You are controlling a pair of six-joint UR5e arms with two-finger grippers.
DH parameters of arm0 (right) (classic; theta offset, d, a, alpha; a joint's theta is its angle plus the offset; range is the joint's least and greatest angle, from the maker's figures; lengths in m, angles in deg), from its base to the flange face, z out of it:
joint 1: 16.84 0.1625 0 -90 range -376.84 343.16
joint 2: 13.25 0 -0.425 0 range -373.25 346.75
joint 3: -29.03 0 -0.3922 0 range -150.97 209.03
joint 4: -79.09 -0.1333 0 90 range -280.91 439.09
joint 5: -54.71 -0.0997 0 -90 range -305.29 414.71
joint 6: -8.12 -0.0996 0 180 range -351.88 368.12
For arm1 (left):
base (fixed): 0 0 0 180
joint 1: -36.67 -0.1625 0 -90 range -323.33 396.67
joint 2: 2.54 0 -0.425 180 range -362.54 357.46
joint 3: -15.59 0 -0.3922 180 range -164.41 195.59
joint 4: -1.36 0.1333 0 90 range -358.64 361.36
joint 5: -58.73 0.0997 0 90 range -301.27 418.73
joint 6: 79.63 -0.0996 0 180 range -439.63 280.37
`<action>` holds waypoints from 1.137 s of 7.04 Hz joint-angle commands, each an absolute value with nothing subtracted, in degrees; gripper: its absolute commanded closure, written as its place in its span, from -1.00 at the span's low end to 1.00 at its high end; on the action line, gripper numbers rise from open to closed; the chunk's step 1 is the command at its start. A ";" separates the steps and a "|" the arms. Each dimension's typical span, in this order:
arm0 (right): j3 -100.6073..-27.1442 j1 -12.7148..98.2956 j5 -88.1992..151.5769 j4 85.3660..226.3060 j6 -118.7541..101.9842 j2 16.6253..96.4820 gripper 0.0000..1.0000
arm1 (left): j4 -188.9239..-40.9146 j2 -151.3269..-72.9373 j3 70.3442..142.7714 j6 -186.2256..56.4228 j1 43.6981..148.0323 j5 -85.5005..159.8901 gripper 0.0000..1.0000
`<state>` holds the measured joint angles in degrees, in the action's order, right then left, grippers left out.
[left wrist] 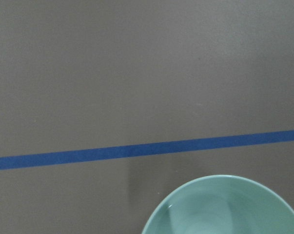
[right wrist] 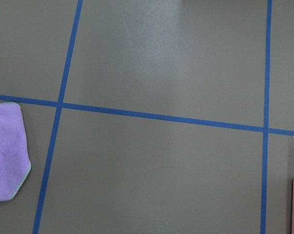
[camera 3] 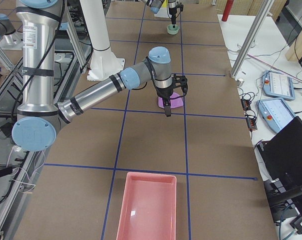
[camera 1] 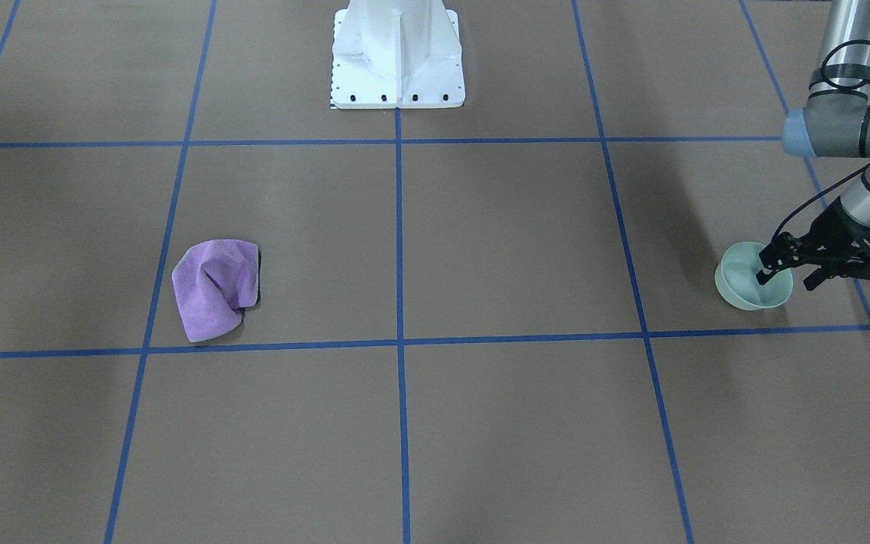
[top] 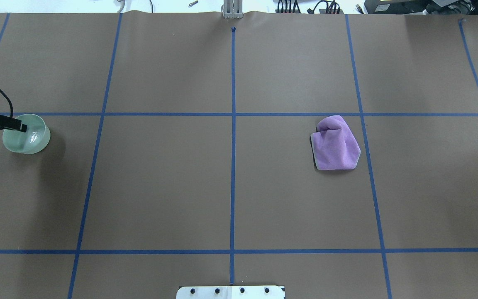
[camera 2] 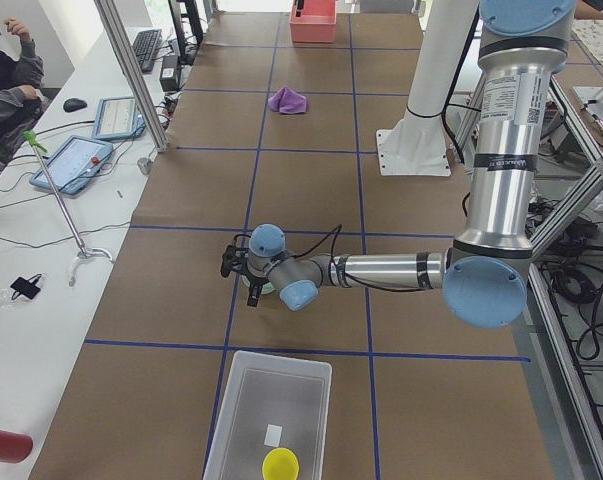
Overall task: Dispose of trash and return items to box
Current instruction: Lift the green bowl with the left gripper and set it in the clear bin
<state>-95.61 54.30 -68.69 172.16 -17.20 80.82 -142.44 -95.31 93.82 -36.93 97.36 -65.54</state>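
Mint-green bowl (camera 1: 741,283) at frame right, left gripper (camera 1: 786,281) at its rim.
Front view: purple cloth (camera 1: 216,289) lies centre-left; bowl sits far right, gripper fingers spread, one inside, one outside the wall. Left side view: box (camera 2: 243,400) at bottom edge, yellow cup (camera 2: 280,464) inside. Right gripper (camera 3: 167,111) fingers: cannot tell.

Right gripper (camera 3: 167,111) hangs near purple cloth (camera 3: 177,102); pink tray (camera 3: 146,207) apart.

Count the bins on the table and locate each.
2. A white bin at the table's end on the robot's left, holding a yellow cup; a pink bin at the opposite end. None looks hidden.
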 commanded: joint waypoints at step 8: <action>-95.51 54.26 -68.69 172.17 -17.20 80.53 -1.00 | -132.48 -92.54 95.57 -65.98 120.28 -83.73 1.00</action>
<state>-95.58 54.26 -68.69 172.16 -17.23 80.55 -139.38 -92.73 95.59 -54.09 113.65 -81.34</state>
